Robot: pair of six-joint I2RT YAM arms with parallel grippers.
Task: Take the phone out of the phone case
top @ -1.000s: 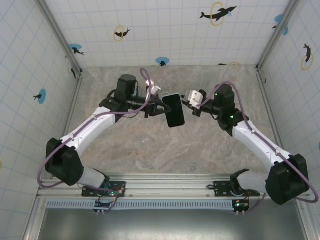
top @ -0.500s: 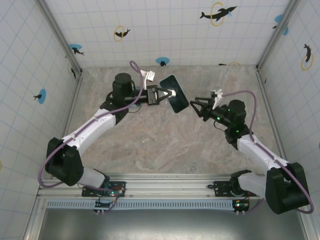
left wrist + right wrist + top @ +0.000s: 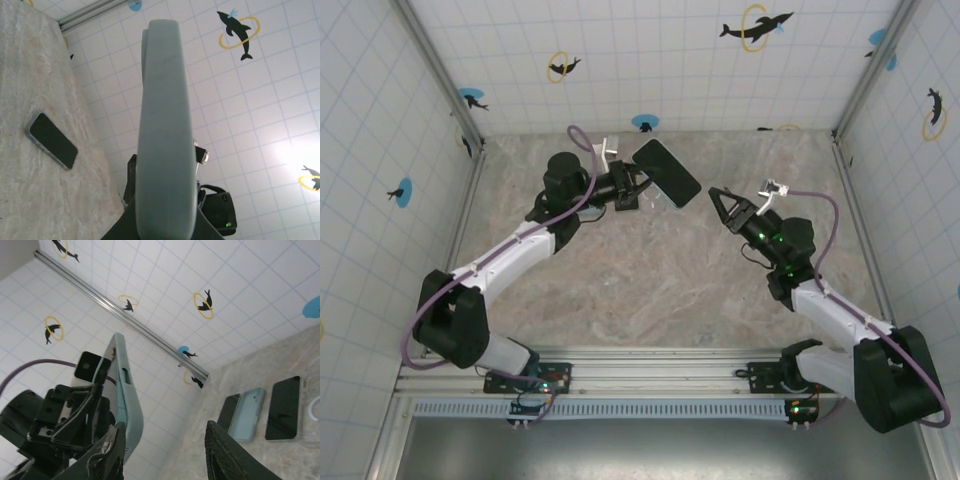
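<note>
Now, table (image 3: 650, 290): one, flat, marbled beige stone look.
Arms: two, white shells with black joints, left arm (image 3: 510, 255) and right arm (image 3: 830, 305).
Phone case (image 3: 132, 412): one, pale teal, smooth, rounded corners, held in the air over the far part of the table.
Phone (image 3: 667, 172): dark glossy face showing inside the case.
Left gripper (image 3: 638, 186): fingers clamped on the case edge.
Right gripper (image 3: 720, 202): black fingers (image 3: 225, 455) parted, holding nothing, near the case but apart.
</note>
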